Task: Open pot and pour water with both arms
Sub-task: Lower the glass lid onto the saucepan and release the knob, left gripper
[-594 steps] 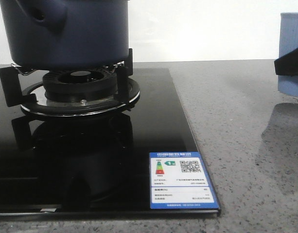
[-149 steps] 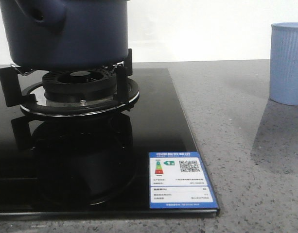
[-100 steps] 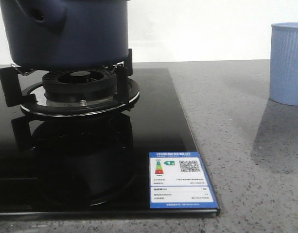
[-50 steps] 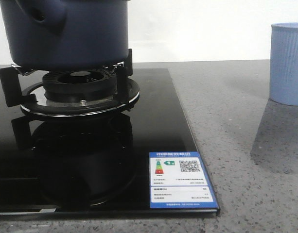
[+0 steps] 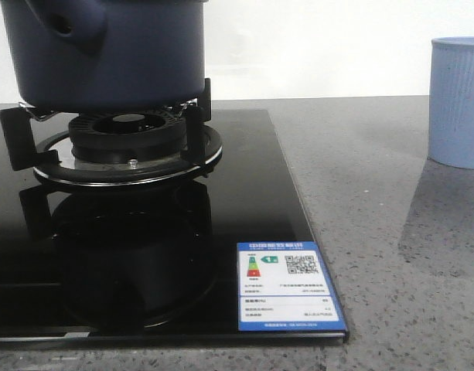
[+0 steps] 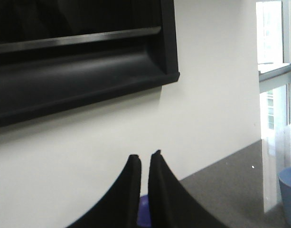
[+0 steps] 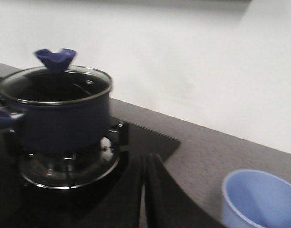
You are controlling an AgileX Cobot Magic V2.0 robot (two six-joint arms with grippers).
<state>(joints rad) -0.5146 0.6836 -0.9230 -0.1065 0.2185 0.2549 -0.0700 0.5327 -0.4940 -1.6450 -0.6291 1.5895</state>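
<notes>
Our right gripper [image 7: 143,164] has pulled away from the cup [image 5: 457,100]; little else moved.
We see the pot [image 5: 105,50] on the burner [image 5: 128,143], lid [image 7: 55,80] on; both grippers' fingers are nearly together, holding nothing. No opening remains: our grippers need only stay clear.

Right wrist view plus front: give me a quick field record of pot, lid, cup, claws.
pot: large round dark navy-blue pot, sitting on the black gas burner grate
lid: glass lid with blue knob, still on the pot
cup: light-blue ribbed plastic cup, upright on the grey speckled counter, apart from the stove
left claw: shut, raised, holding nothing
right claw: shut, holding nothing
</notes>
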